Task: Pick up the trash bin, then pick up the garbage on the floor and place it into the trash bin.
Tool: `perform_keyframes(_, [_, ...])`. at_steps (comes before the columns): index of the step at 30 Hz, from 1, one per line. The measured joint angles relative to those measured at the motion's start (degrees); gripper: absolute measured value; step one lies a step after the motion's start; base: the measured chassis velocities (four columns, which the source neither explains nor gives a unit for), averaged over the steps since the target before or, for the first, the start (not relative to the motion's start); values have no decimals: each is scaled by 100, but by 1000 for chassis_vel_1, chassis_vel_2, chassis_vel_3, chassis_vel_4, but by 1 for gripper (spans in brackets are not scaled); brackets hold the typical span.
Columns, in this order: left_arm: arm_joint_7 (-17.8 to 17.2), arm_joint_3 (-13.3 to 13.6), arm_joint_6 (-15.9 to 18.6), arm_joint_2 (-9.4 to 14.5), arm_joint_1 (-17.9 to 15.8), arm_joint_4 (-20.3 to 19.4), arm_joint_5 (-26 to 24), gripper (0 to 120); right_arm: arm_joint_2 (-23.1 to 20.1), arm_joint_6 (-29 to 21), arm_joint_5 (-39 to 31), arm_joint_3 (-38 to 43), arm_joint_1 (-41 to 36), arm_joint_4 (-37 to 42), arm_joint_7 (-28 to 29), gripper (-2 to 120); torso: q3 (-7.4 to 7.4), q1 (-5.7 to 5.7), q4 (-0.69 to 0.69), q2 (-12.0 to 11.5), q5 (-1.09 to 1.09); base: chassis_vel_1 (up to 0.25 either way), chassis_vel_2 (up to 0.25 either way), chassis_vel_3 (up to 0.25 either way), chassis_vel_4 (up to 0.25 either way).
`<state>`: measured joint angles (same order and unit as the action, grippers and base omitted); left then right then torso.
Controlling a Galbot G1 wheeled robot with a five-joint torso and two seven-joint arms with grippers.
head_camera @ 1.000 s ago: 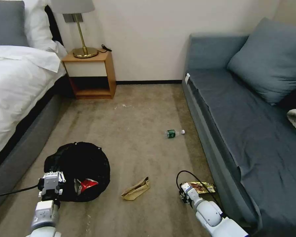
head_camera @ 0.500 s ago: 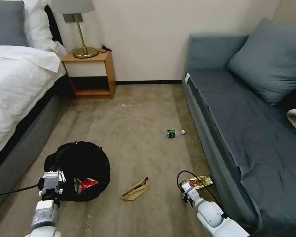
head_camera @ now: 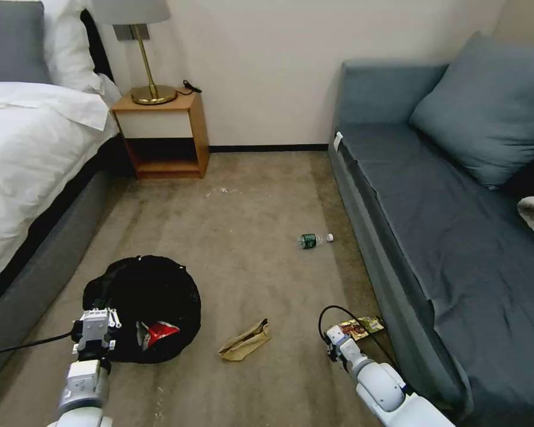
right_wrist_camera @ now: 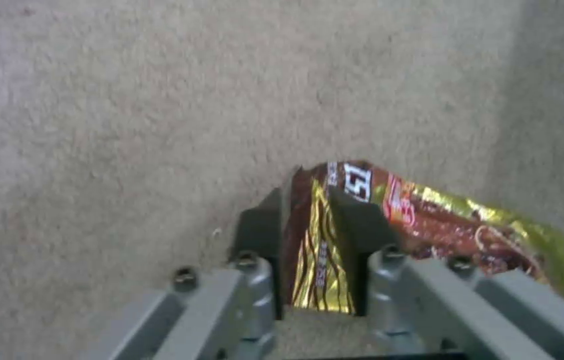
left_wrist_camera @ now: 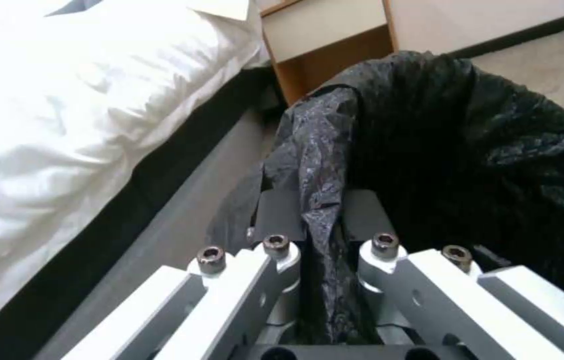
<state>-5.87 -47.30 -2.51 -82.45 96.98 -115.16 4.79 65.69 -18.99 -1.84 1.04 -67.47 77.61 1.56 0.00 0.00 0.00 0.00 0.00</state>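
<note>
**Left end effector clamped on bin liner, right partly open at gold wrapper**

My left end effector [left_wrist_camera: 321, 220] is pinched tight on the black liner at the rim of the trash bin [head_camera: 142, 296], which sits on the carpet beside the bed [head_camera: 24, 172]. My right end effector [right_wrist_camera: 315, 225] is partly open around one gold-brown wrapper [right_wrist_camera: 428, 220] close against the sofa [head_camera: 457, 249]. One red wrapper [head_camera: 157, 333] lies inside the bin. One tan paper bag [head_camera: 245, 341] lies between bin and sofa; one bottle [head_camera: 311, 240] lies farther along the sofa.

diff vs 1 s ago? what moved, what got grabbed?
Right gripper, partly open around the gold-brown snack wrapper, drew back slightly. Left gripper stays clamped on the black-bag-lined trash bin, which nudged slightly right. Tan paper bag and green-labelled bottle unmoved.
</note>
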Motion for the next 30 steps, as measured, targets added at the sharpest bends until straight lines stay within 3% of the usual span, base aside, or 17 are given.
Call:
perform_keyframes(11, [-6,-11,-22,-14,18,-9,5,6,18,-3,-144,79,41,-101,5,57,0,0,1,0,0,0,0,0,0])
perform_keyframes(19, [-7,0,-49,-41,40,-39,31,6,67,-37,-112,173,145,-409,10,90,0,0,0,0,0,0,0,0,0])
perform_keyframes(20, [-7,0,-49,-41,40,-39,31,6,67,-37,-112,173,145,-409,10,90,0,0,0,0,0,0,0,0,0])
perform_keyframes(22, [-8,-2,-51,-47,46,-51,32,6,88,-24,-89,189,206,-534,8,75,0,0,2,0,0,0,0,0,0])
perform_keyframes(30, [-8,2,-54,-74,45,-52,47,6,88,-29,-84,195,218,-559,-30,49,0,0,2,0,-1,0,0,0,0])
